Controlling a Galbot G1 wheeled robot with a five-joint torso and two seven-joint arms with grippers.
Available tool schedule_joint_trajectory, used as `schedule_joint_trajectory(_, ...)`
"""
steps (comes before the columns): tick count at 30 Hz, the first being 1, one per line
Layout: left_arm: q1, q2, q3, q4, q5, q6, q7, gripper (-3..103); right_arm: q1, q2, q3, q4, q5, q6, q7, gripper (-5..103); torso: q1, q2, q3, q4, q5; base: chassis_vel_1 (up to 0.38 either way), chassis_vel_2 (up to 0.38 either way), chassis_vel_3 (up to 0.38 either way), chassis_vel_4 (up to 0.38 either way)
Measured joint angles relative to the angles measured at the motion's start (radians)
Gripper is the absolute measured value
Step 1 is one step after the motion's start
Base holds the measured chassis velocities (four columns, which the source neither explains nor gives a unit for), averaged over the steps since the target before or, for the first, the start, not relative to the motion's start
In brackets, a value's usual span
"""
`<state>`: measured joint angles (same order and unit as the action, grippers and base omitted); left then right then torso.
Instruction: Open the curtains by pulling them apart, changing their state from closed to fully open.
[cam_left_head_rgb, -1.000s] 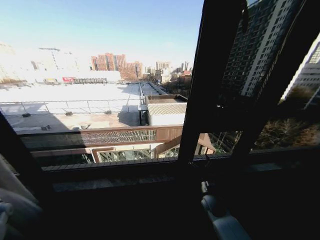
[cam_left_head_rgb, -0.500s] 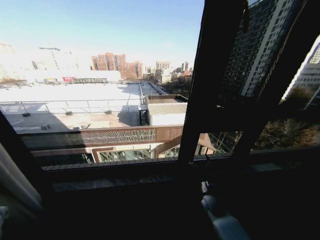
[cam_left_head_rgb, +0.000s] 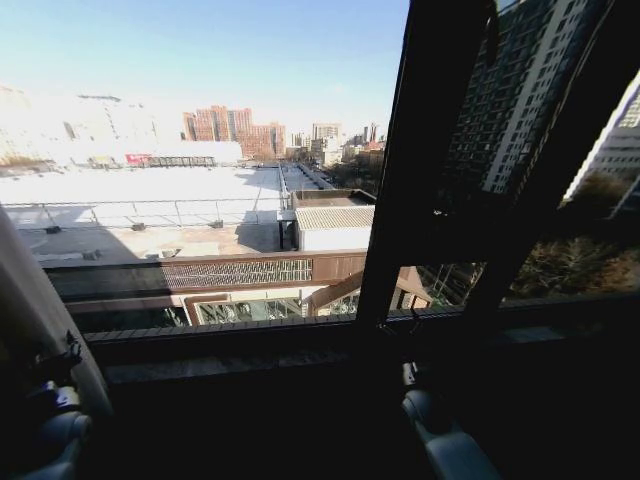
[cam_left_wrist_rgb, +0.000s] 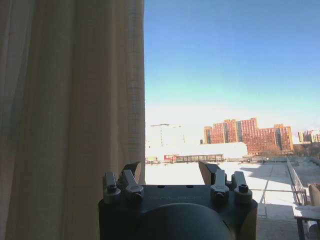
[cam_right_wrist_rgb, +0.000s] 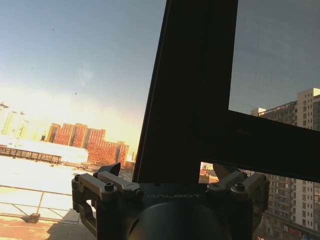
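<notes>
One sheer pale curtain (cam_left_wrist_rgb: 70, 100) hangs in long pleats in the left wrist view, its edge just behind one finger (cam_left_wrist_rgb: 131, 172) of my left gripper (cam_left_wrist_rgb: 170, 174). That gripper is open with only sky and rooftops between its fingers. In the head view the same curtain (cam_left_head_rgb: 45, 310) is a narrow strip at the far left, with the left gripper (cam_left_head_rgb: 55, 395) low beside it. My right gripper (cam_right_wrist_rgb: 167, 171) is open and faces the black window frame bar (cam_right_wrist_rgb: 190, 90) with nothing held. The right arm (cam_left_head_rgb: 445, 440) sits low below the sill.
A thick black frame upright (cam_left_head_rgb: 410, 170) and a slanted bar (cam_left_head_rgb: 560, 150) divide the glass right of centre. The dark sill (cam_left_head_rgb: 300, 345) runs across below the panes. Beyond the glass are rooftops and tower blocks.
The left gripper has moved sideways into the lower left of the head view. The curtain strip there now reaches higher and a little farther right. The right arm has not moved.
</notes>
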<state>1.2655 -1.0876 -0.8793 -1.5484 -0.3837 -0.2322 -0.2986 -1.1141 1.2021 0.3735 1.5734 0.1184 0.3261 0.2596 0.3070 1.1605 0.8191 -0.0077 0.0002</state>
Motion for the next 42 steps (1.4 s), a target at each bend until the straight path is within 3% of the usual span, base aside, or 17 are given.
schedule_joint_trajectory(4,0.026,-0.045,0.049,-0.088,-0.025,0.006,0.038,78,0.000,0.000,0.000,0.000,0.000,0.000,0.000,100,0.000,0.000,0.000,0.0000,0.0000,0.000,0.000,0.000,0.000)
schedule_joint_trajectory(5,0.043,-0.070,0.071,-0.142,-0.076,0.006,0.119,83,0.000,0.000,0.000,0.000,0.000,0.000,0.000,100,0.000,0.000,0.000,0.0001,0.0001,0.000,0.000,0.000,0.000)
schedule_joint_trajectory(7,0.054,-0.092,0.080,-0.180,-0.131,0.006,0.212,93,0.000,0.000,0.000,0.000,0.000,0.000,0.000,100,0.000,0.000,0.000,0.0000,0.0002,0.000,0.000,0.000,0.000)
schedule_joint_trajectory(8,0.054,-0.092,0.080,-0.180,-0.131,0.006,0.212,93,0.000,0.000,0.000,0.000,0.000,0.000,0.000,100,0.000,0.000,0.000,0.0000,0.0002,0.000,0.000,0.000,0.000)
schedule_joint_trajectory(10,0.068,-0.119,0.083,-0.216,-0.195,0.008,0.309,99,0.000,0.000,0.000,0.000,0.000,0.000,0.000,100,0.000,0.000,0.000,0.0001,0.0002,0.000,0.000,0.000,0.000)
schedule_joint_trajectory(13,0.075,-0.134,0.079,-0.221,-0.209,0.027,0.338,100,0.000,0.000,0.000,0.000,0.000,0.000,0.000,100,0.000,0.000,0.000,0.0001,0.0000,0.000,0.000,0.000,0.000)
schedule_joint_trajectory(18,0.076,-0.134,0.059,-0.173,-0.200,0.058,0.322,100,0.000,0.000,0.000,0.000,0.000,0.000,0.000,100,0.000,0.000,0.000,0.0003,-0.0003,0.000,0.000,0.000,0.000)
schedule_joint_trajectory(31,0.067,-0.106,0.065,-0.119,-0.120,0.047,0.281,100,0.000,0.000,0.000,0.000,0.000,0.000,0.000,100,0.000,0.000,0.000,0.0002,-0.0002,0.000,0.000,0.000,0.000)
schedule_joint_trajectory(42,0.066,-0.105,0.065,-0.118,-0.118,0.047,0.278,100,0.000,0.000,0.000,0.000,0.000,0.000,0.000,100,0.000,0.000,0.000,0.0002,-0.0002,0.000,0.000,0.000,0.000)
